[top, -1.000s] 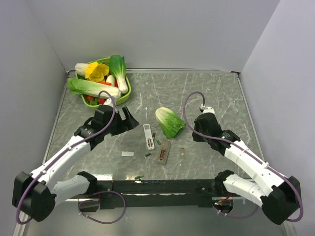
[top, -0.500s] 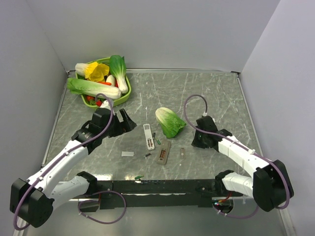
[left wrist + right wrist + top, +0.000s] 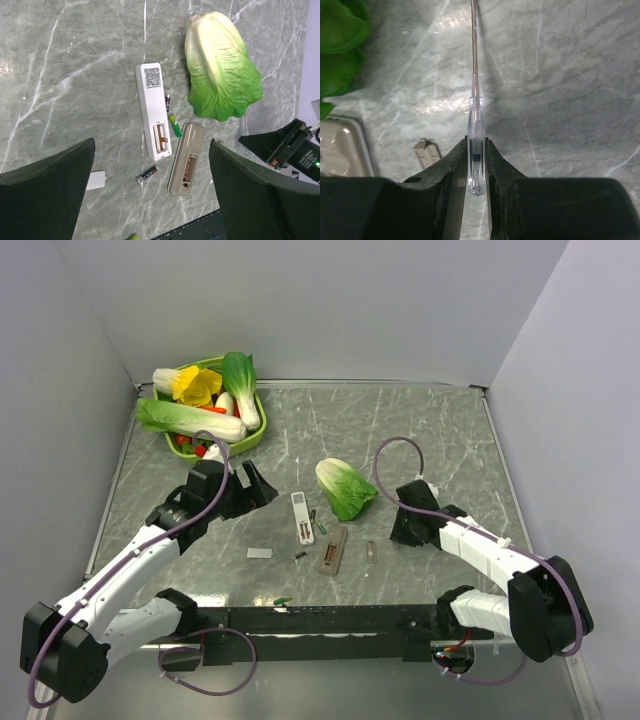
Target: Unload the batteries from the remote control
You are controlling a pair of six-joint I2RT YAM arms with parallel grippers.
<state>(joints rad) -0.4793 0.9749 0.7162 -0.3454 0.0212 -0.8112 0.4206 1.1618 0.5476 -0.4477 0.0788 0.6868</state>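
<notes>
The white remote control (image 3: 300, 517) lies back-up on the table, its battery bay open and empty in the left wrist view (image 3: 152, 112). Small batteries lie loose around it: a dark one (image 3: 167, 104) and a green one (image 3: 174, 125) beside its right edge, and another dark one (image 3: 148, 174) below it. My left gripper (image 3: 255, 485) is open and empty, hovering above and left of the remote, which shows between its fingers (image 3: 50, 195). My right gripper (image 3: 405, 530) is shut on a clear-handled screwdriver (image 3: 476, 145), well right of the remote.
A beige remote (image 3: 333, 549) with an open bay lies right of the white one, its small beige cover (image 3: 371, 552) further right. A flat white panel (image 3: 259, 553) lies to the left. A cabbage (image 3: 346, 487) sits behind. A green basket (image 3: 250, 435) of vegetables stands back left. One green battery (image 3: 283, 599) lies at the front edge.
My right gripper has moved down toward the table top with the screwdriver. My left gripper has shifted slightly left. The things on the table have not moved.
</notes>
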